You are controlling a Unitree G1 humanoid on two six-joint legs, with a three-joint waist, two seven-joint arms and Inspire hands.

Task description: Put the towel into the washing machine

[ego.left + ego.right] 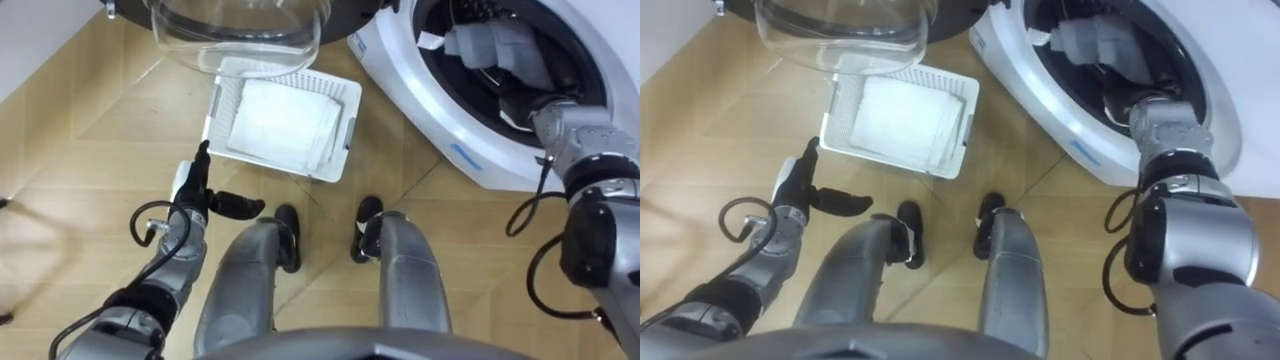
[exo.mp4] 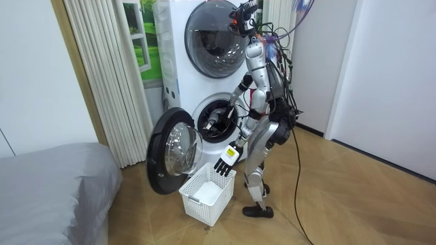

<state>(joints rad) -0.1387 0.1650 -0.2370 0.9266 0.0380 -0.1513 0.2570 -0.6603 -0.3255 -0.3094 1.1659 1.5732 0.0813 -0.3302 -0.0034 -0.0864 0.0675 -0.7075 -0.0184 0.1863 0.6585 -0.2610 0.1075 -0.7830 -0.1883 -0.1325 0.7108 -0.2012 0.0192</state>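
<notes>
While it lies folded in the laundry basket (image 1: 348,135) at twelve o'clock, white towel (image 1: 282,125): I judge it soft, light, limp; pinch the near folded edge. My left hand (image 1: 200,190): fingers straight, empty. My right hand (image 1: 528,104): inside the washing machine (image 1: 440,125) at two o'clock, fingers' state untellable.

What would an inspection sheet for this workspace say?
Surface: wooden floor, bare around the robot's feet.
Job's things: white towel lies folded in a white basket on the floor. The washing machine has its door swung open, and pale cloth lies inside.
Clutter: nothing seen.
Hands: left robot hand is open and holds nothing, above the floor beside the basket. Right robot hand reaches inside the washing machine; grip cannot be told.
Cables: nothing seen beyond the robot's own.
Surroundings: a second machine is stacked above, with a curtain and a grey bed.
</notes>
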